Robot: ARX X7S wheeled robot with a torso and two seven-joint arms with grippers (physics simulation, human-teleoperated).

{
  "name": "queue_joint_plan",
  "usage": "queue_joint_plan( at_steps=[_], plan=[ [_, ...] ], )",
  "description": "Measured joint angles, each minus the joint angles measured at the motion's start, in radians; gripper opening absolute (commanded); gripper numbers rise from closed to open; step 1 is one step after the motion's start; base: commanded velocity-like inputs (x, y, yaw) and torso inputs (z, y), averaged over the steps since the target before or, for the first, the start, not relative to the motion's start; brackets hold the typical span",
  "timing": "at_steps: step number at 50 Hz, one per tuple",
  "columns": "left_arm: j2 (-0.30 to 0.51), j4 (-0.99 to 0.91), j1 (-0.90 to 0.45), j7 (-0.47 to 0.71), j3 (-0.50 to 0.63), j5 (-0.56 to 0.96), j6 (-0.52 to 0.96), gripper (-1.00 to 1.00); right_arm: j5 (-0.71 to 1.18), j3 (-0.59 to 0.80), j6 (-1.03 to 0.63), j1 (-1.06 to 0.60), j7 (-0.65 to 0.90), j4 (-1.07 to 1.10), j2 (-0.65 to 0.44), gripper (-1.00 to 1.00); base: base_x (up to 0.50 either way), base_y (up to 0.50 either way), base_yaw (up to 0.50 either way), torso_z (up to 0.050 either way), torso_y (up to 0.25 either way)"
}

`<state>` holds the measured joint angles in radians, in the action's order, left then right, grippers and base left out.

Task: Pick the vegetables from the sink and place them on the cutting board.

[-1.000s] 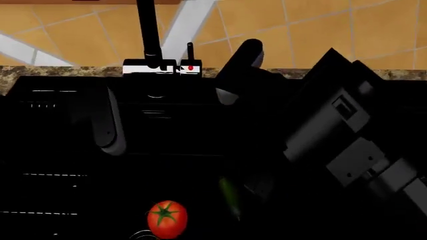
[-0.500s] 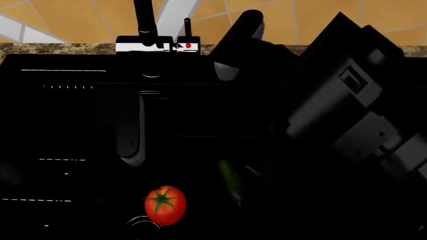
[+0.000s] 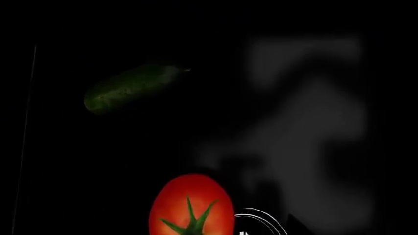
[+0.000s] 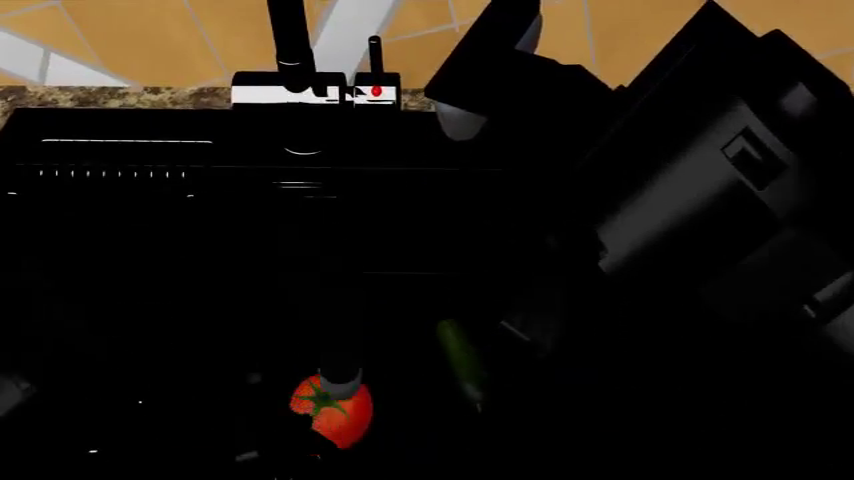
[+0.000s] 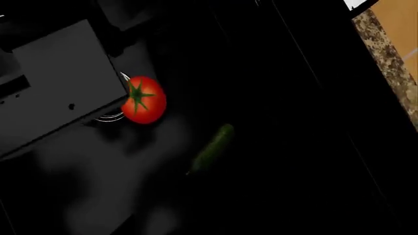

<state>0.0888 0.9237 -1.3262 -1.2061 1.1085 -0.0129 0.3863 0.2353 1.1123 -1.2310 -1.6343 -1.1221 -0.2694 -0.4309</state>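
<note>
The red tomato (image 4: 332,416) with its green stem lies on the floor of the black sink (image 4: 147,250), and shows in both wrist views (image 3: 191,205) (image 5: 144,100). The dark green cucumber (image 4: 463,362) lies a little to its right, apart from it (image 3: 130,87) (image 5: 212,149). My left gripper (image 4: 339,388) hangs right over the tomato and covers its top edge; its grey body (image 5: 58,83) sits against the tomato. Its fingers are lost in the dark. My right gripper (image 4: 515,334) is a dim shape just right of the cucumber. The cutting board is out of view.
A black faucet (image 4: 290,45) and its chrome base (image 4: 315,90) stand at the sink's back rim, before a speckled counter strip (image 4: 107,96) and orange tiled wall. My bulky right arm (image 4: 707,210) fills the right side. A drain ring (image 3: 261,223) lies beside the tomato.
My left arm has moved toward me across the sink, from well behind the tomato to right over it. The right arm has shifted slightly up and right. Tomato and cucumber stayed put.
</note>
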Motion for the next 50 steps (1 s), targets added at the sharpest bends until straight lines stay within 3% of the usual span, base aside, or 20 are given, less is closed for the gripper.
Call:
queue_joint_plan(
  at_steps=[13, 35, 36, 50],
  plan=[
    [-0.064, 0.156, 0.000, 0.044, 0.137, 0.060, -0.070, 1.00, 0.012, -0.013, -0.015, 0.019, 0.015, 0.042, -0.016, 1.00, 0.00, 0.00, 0.00, 0.000, 0.000],
    [-0.089, 0.268, -0.027, 0.152, 0.328, 0.221, -0.114, 1.00, 0.030, -0.033, -0.026, 0.046, 0.036, 0.082, -0.033, 1.00, 0.00, 0.00, 0.00, 0.000, 0.000],
    [-0.089, 0.272, -0.024, 0.164, 0.335, 0.222, -0.115, -1.00, 0.031, -0.034, -0.026, 0.047, 0.037, 0.083, -0.034, 1.00, 0.00, 0.00, 0.00, 0.000, 0.000],
    [-0.089, 0.269, 0.010, 0.368, 0.369, 0.289, -0.227, -1.00, 0.034, -0.044, -0.009, 0.069, 0.052, 0.080, -0.043, 1.00, 0.00, 0.00, 0.00, -0.003, -0.006]
  ],
)
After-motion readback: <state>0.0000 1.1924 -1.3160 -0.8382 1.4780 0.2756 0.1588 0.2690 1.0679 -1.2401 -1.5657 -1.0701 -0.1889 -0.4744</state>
